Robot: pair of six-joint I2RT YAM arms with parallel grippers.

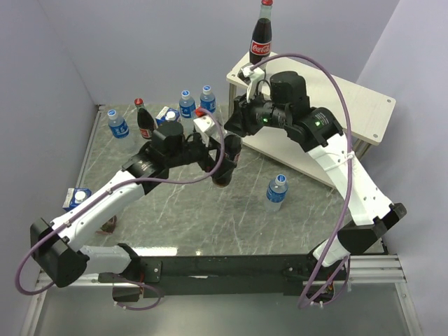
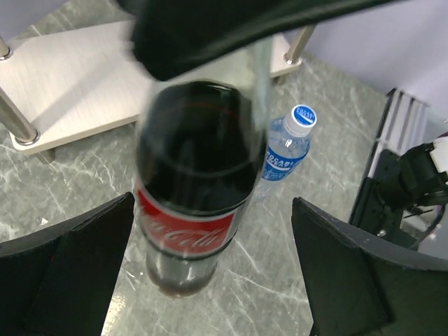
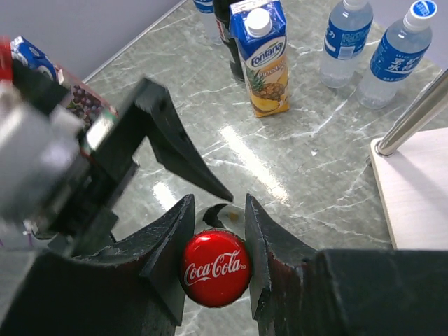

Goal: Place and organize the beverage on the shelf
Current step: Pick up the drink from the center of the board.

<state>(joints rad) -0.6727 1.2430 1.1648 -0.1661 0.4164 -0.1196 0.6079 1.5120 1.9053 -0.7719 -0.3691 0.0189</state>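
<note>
A dark cola bottle [image 1: 224, 168] is held up in the air over mid-table. My right gripper [image 3: 215, 260] is shut on its red cap [image 3: 215, 269] from the side, and in the top view it [image 1: 235, 136] sits over the bottle. My left gripper [image 2: 213, 273] is open, its fingers [image 2: 84, 273] wide apart on either side of the bottle's body [image 2: 192, 203] without touching it. A second cola bottle [image 1: 261, 38] stands on the shelf's top board [image 1: 350, 105]. A third [image 1: 145, 120] stands at the back left.
Water bottles stand at the back [image 1: 117, 124], [image 1: 186, 105], [image 1: 207, 99], and one [image 1: 276, 192] stands near the shelf's lower board [image 1: 301, 162]. One juice carton [image 1: 166, 115] stands at the back. Another [image 1: 77, 198] stands by the left edge. A shelf leg [image 3: 413, 119] is close on the right.
</note>
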